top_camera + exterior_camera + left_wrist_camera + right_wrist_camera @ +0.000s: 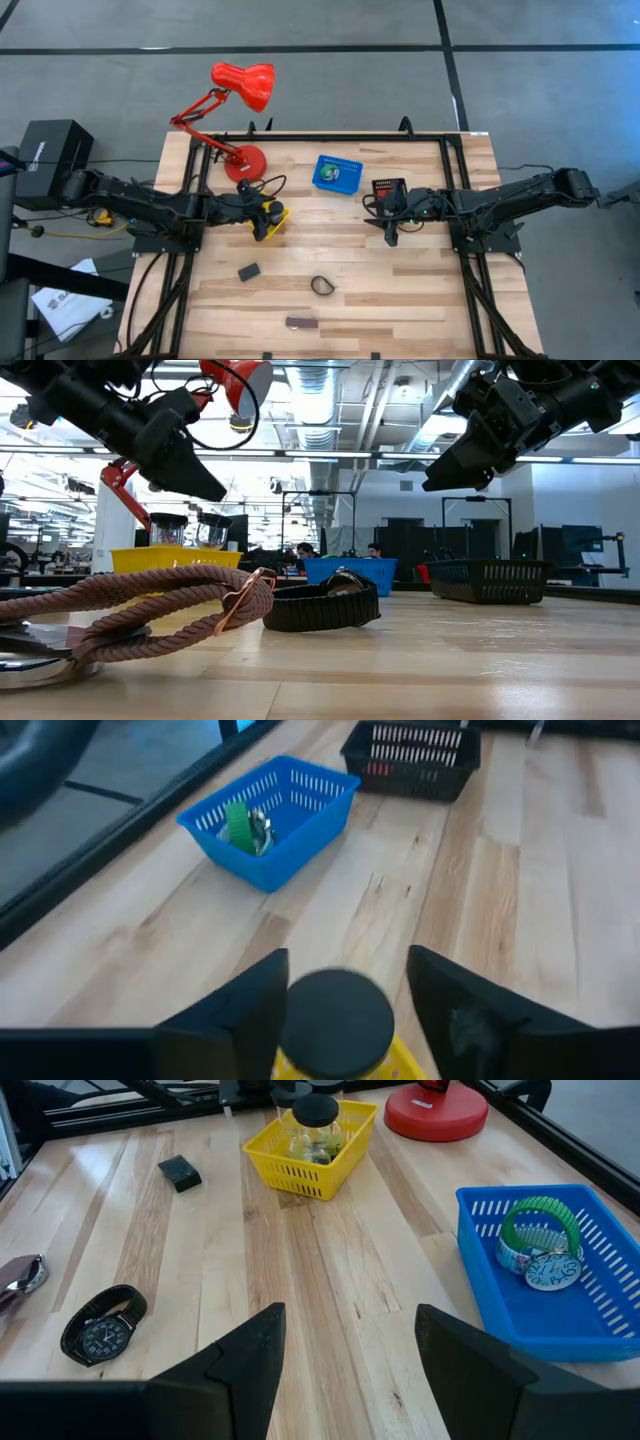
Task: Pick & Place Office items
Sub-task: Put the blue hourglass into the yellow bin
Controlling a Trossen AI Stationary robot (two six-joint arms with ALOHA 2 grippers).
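Three baskets are seen on the wooden table: one yellow basket, one blue basket and one black basket. Three loose things are left on the bare wood: one black block, one black watch lying flat, and one brownish strap at the table's near edge. In the blue basket, one green band and one small watch face are seen. Something red is seen in the black basket, but what it is cannot be told.

The left arm is stretched in from the left side, and the left gripper is held over the yellow basket. Its fingers are spread, and the black round lid of a clear jar is seen between them; whether it is touched cannot be told.

The right arm is stretched in from the right side. The right gripper is held above bare wood next to the black basket, with its fingers part open and nothing between them.

One red desk lamp stands at the back left corner, close behind the yellow basket.
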